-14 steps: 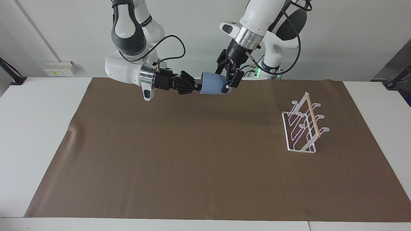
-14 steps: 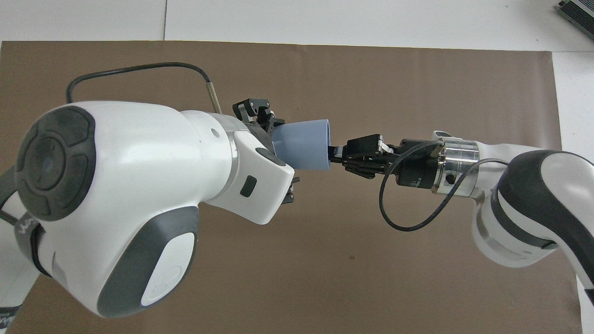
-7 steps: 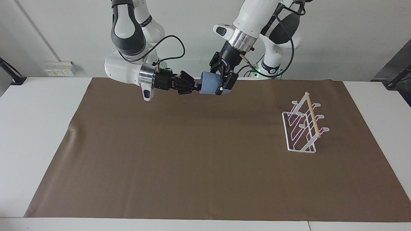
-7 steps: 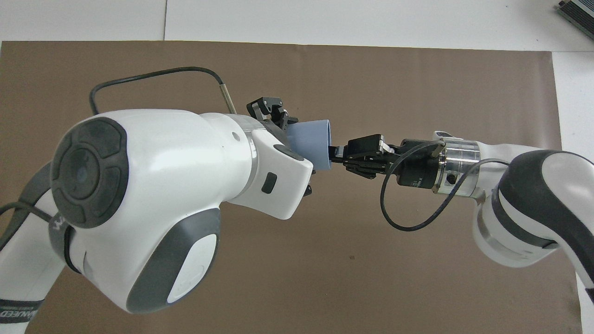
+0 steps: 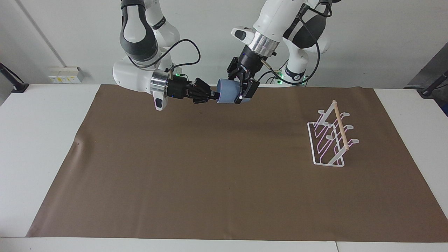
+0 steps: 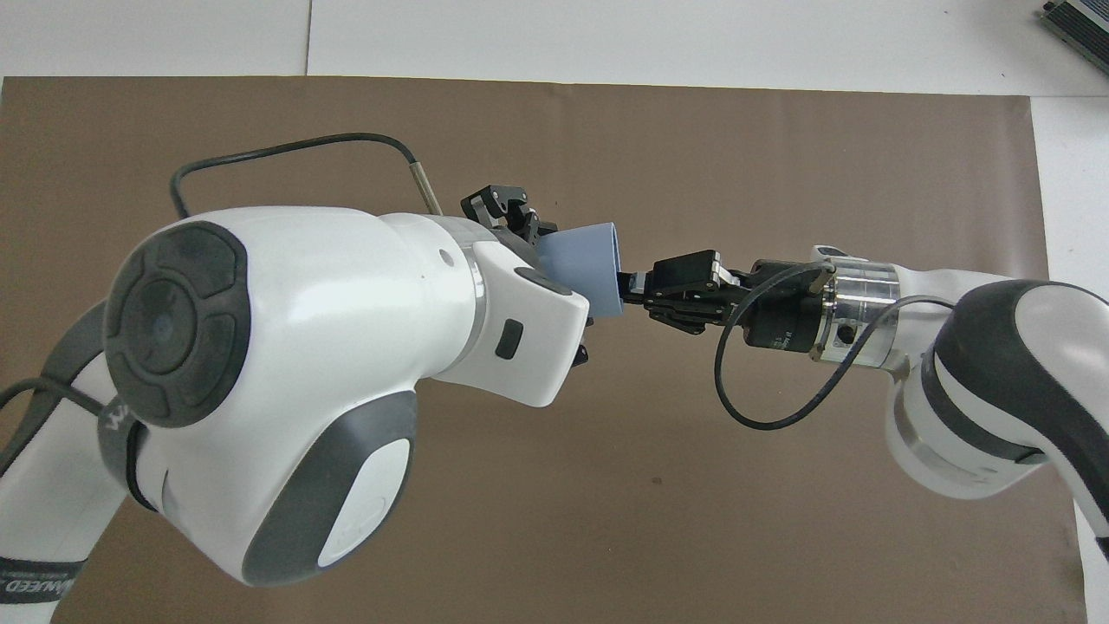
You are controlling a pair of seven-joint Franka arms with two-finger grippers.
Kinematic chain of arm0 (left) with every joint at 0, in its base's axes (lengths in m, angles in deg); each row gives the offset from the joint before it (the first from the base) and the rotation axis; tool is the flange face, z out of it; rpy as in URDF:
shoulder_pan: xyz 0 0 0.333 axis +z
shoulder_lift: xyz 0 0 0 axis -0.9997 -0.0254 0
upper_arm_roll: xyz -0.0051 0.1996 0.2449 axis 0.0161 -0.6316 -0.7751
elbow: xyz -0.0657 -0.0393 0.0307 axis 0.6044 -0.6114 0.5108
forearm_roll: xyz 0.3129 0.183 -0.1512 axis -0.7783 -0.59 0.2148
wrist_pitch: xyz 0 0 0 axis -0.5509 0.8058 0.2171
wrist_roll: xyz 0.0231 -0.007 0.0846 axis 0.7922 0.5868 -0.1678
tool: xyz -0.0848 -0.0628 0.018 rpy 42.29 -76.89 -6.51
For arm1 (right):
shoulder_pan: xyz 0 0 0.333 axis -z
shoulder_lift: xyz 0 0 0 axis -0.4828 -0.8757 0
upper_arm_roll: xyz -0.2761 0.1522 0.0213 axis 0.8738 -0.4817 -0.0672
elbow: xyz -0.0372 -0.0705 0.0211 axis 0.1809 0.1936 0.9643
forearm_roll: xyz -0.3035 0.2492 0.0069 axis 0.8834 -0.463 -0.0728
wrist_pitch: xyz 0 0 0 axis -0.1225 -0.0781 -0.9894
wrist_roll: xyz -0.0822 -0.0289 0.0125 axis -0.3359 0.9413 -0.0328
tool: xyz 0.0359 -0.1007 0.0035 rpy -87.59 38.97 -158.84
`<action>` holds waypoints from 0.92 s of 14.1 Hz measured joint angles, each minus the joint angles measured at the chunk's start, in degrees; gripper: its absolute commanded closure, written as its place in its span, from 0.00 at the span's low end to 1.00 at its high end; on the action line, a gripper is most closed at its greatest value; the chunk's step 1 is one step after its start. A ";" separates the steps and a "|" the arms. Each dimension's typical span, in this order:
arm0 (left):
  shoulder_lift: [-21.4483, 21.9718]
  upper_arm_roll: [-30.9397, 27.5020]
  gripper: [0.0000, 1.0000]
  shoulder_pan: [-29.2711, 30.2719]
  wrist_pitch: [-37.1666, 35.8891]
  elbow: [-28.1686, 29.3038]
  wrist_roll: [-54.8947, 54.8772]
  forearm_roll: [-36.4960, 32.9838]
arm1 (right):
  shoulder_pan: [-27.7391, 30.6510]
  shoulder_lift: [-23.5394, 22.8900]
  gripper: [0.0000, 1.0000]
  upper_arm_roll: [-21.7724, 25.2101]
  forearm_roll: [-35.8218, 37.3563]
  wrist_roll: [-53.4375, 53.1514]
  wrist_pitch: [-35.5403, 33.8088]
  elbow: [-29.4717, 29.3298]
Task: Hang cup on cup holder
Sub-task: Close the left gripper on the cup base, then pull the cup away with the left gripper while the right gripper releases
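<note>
The light-blue cup (image 5: pixel 227 95) hangs on its side in the air over the middle of the mat, its rim toward the right arm. My right gripper (image 5: pixel 214 95) comes in level and is shut on the rim. My left gripper (image 5: pixel 241 91) reaches down from above, its fingers shut on the cup's body at either side. In the overhead view the cup (image 6: pixel 582 269) shows between the left wrist and the right gripper (image 6: pixel 625 290). The white wire cup holder (image 5: pixel 330 138) with its wooden dowel stands on the mat toward the left arm's end; the left arm hides it in the overhead view.
A brown mat (image 5: pixel 210 175) covers most of the white table (image 5: pixel 42 140). A grey device (image 6: pixel 1079 22) lies at the table's corner farthest from the robots, toward the right arm's end.
My left gripper has shut on the cup's body and shifted slightly toward the right arm. The right gripper keeps its hold on the rim; the cup has barely moved.
</note>
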 measured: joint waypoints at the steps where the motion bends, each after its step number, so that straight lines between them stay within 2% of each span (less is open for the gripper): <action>1: -0.08 0.01 1.00 0.00 -0.12 0.03 0.72 0.00 | 0.27 0.01 0.15 0.00 -0.01 0.00 0.00 -0.01; 4: -0.54 -0.02 1.00 0.00 -0.16 0.13 1.51 0.00 | 0.97 0.11 0.00 0.03 -0.07 -0.01 -0.13 -0.03; 9: -0.78 -0.93 1.00 0.33 -1.70 0.44 1.70 -0.13 | 2.53 0.27 0.00 0.17 0.79 -0.57 0.05 -0.03; 13: -0.76 -1.40 1.00 1.92 -6.30 1.09 1.66 -5.50 | 5.30 0.23 0.00 0.33 14.25 -0.96 3.88 0.06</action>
